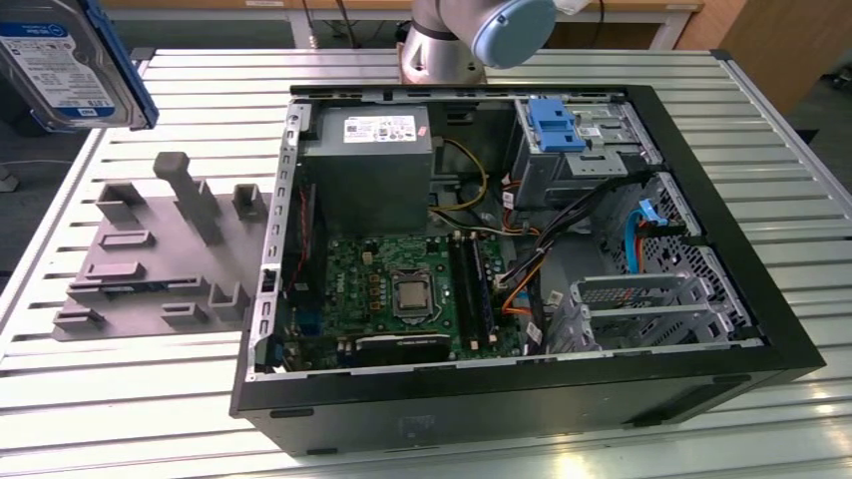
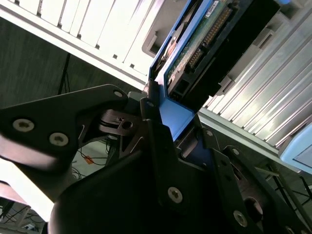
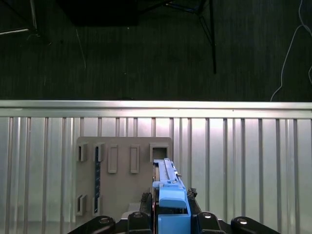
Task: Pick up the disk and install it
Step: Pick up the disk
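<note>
The disk (image 1: 70, 62), silver-grey with a blue-and-white label and blue side rails, hangs high above the table at the exterior view's far left, over the grey holder plate (image 1: 160, 249). In the second wrist view my gripper (image 2: 168, 122) is shut on the disk (image 2: 195, 44) at its blue rail end, with the circuit-board side showing. The first wrist view looks down the disk's (image 3: 168, 187) edge from between the fingers of the gripper (image 3: 170, 222), with the holder plate (image 3: 122, 170) below.
An open black computer case (image 1: 533, 399) lies on the slatted metal table (image 1: 160, 399). Inside it are a grey power supply (image 1: 373, 160), a green motherboard (image 1: 399, 289), cables, and a drive bay with a blue bracket (image 1: 553, 125). The arm's base (image 1: 466, 40) stands behind the case.
</note>
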You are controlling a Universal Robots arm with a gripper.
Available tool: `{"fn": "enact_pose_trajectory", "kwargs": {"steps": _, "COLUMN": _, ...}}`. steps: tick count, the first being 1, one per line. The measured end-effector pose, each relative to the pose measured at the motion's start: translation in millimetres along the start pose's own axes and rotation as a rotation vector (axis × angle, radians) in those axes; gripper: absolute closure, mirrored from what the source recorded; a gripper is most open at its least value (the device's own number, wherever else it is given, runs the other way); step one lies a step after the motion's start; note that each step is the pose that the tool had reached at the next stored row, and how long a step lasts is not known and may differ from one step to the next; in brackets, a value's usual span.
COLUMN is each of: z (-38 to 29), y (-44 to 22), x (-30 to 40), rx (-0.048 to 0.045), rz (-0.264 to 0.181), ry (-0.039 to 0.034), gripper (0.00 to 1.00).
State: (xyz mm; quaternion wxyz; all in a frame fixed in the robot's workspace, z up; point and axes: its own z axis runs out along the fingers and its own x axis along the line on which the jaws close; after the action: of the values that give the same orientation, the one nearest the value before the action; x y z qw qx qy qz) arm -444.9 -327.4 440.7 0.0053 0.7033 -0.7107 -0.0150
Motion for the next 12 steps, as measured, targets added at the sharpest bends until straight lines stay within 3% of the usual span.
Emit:
{"fn": "enact_pose_trajectory", "kwargs": {"steps": 7, "z": -0.1, "y": 0.0, "x": 0.0, "rx": -0.0001, "rz": 0.0, "ry": 0.0002, "gripper": 0.63}}
{"fn": "enact_pose_trajectory", "kwargs": {"steps": 12, "z": -5.4, "y": 0.1, "x": -0.1, "rx": -0.0001, "rz": 0.0, "ry": 0.0003, "gripper": 0.63}}
